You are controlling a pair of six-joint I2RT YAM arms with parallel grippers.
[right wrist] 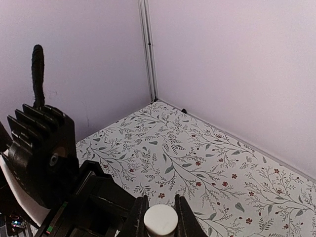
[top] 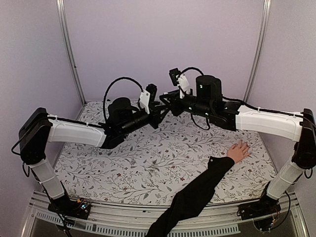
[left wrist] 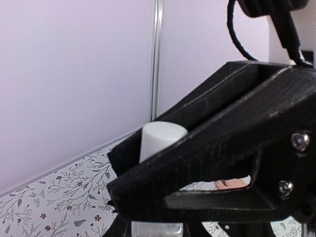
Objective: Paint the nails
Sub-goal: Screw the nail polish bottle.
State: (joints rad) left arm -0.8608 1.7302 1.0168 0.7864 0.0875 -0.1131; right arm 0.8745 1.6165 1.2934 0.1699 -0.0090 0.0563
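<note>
Right hand (right wrist: 159, 211), nearest its own wrist camera, was pinching the white cap (right wrist: 160, 220), one finger pressed on each side. Just below the cap, left hand (top: 158, 110) was clamped on the pale bottle (left wrist: 154, 230). The two hands met tip to tip in mid-air. Judged: one hand braced the body so the other could twist the cap off; any brush under the cap was hidden. The bottle was held well above the bench (top: 148, 163), probably for wrist room. Further out on the right arm's side, the person's hand (top: 239, 151) lay flat on the bench, black sleeve (top: 197, 192) running back to the near edge. Its fingers were spread, presumably to present the nails (top: 247, 146) separately. The nails were too small to tell bare from painted, and lay well apart from both robot hands. Painting judged not yet begun. Farthest: plain lilac wall (top: 163, 39).
</note>
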